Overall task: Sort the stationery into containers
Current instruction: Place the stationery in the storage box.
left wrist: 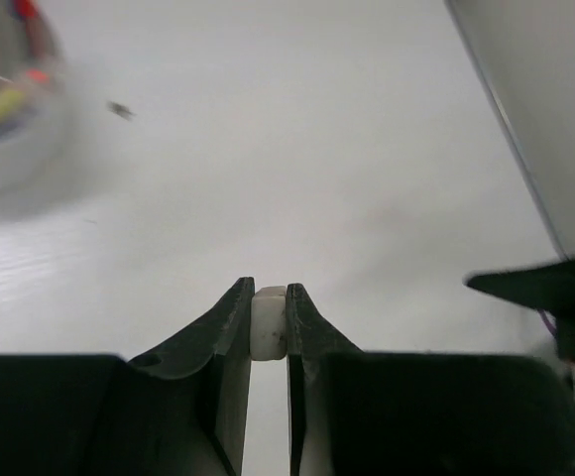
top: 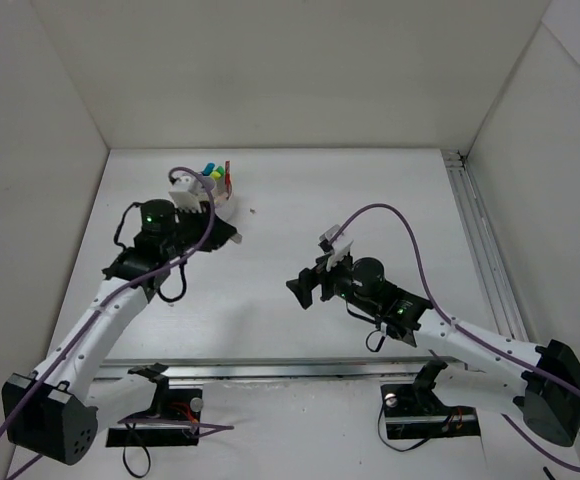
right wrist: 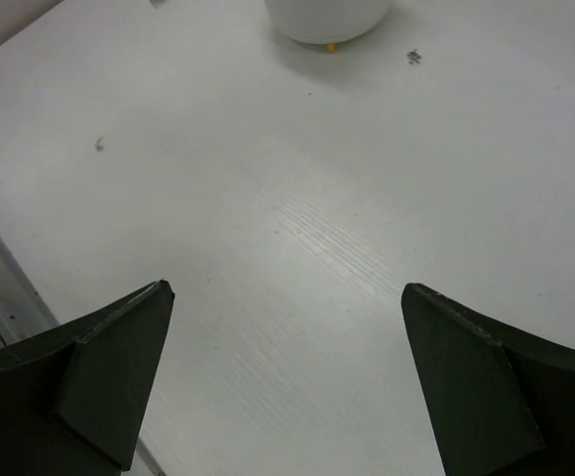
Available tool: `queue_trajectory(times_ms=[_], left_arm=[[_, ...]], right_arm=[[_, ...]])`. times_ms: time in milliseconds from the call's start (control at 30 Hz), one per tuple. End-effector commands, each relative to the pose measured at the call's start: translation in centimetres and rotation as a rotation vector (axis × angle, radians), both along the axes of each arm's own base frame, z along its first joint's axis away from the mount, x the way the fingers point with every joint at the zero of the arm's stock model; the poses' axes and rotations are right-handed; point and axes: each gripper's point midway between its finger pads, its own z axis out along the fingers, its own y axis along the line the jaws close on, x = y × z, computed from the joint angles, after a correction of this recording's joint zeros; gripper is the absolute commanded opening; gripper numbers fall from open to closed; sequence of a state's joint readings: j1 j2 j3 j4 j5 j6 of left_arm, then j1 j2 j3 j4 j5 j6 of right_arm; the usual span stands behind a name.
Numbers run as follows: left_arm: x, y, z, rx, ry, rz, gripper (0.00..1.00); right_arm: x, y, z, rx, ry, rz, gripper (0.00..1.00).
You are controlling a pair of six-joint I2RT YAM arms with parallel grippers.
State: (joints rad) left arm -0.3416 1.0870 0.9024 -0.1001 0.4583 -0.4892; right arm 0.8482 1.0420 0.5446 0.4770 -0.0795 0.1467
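The left end effector is pinched shut on a small beige eraser, near the bowl. The eraser looks light, rubbery and slightly yielding, so a gentle squeeze across its flat sides should hold. The right end effector gapes wide, empty.

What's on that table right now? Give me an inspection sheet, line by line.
Surface: white table, no spill seen.
Job's things: white bowl at the far left of the top view, holding coloured stationery; one small white eraser is outside it.
Clutter: one dark speck near the bowl.
Grippers: left gripper shut on the eraser; right gripper open and empty.
Cables: purple cable looping off each wrist.
Surroundings: white walls; metal rail along the right edge.
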Motion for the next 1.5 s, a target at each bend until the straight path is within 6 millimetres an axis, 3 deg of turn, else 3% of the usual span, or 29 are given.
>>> queue_trajectory(times_ms=[0, 67, 133, 167, 233, 267, 300, 467, 633, 733, 967, 1167, 1333, 1467], left_arm=[[3.6, 6.0, 4.9, 0.128, -0.159, 0.249, 0.00], [5.7, 9.6, 5.7, 0.172, -0.162, 0.376, 0.00], [7.0, 11.2, 6.4, 0.186, -0.181, 0.384, 0.00], [8.4, 13.1, 6.5, 0.197, -0.180, 0.423, 0.00], [10.9, 14.3, 6.6, 0.196, -0.182, 0.420, 0.00], [11.8, 16.0, 6.5, 0.193, -0.163, 0.440, 0.00], [12.3, 15.8, 6.5, 0.174, -0.153, 0.392, 0.00], [18.2, 18.6, 5.0, 0.177, -0.122, 0.384, 0.00], [22.6, 18.6, 3.1, 0.153, -0.073, 0.308, 0.00], [23.9, 17.7, 1.5, 0.170, -0.042, 0.281, 0.00], [25.8, 18.2, -1.0, 0.201, -0.008, 0.315, 0.00], [26.8, 17.3, -2.5, 0.177, 0.000, 0.283, 0.00], [27.0, 16.9, -3.5, 0.219, 0.014, 0.284, 0.11], [26.7, 17.1, -3.7, 0.256, 0.034, 0.309, 0.36]], right_arm=[[2.1, -1.1, 4.0, 0.050, -0.060, -0.140, 0.98], [2.5, -1.9, 3.5, 0.005, -0.040, -0.189, 0.98], [2.9, -2.6, 3.2, -0.017, -0.033, -0.225, 0.98], [2.9, -2.8, 2.8, -0.031, -0.026, -0.233, 0.98], [3.4, -3.5, 2.7, -0.022, -0.021, -0.299, 0.98], [3.7, -3.7, 2.9, -0.022, -0.024, -0.316, 0.98], [3.8, -3.9, 3.1, -0.023, -0.028, -0.329, 0.98], [4.7, -4.6, 4.0, -0.043, -0.048, -0.369, 0.98], [6.1, -5.5, 3.2, -0.060, -0.014, -0.421, 0.98], [6.7, -5.6, 2.7, -0.072, -0.003, -0.432, 0.98], [7.9, -6.1, 1.1, -0.092, 0.053, -0.449, 0.98], [8.5, -6.9, 0.5, -0.092, 0.076, -0.460, 0.98], [8.7, -7.1, 0.1, -0.088, 0.087, -0.455, 0.98], [8.8, -7.5, 0.1, -0.082, 0.094, -0.458, 0.98]])
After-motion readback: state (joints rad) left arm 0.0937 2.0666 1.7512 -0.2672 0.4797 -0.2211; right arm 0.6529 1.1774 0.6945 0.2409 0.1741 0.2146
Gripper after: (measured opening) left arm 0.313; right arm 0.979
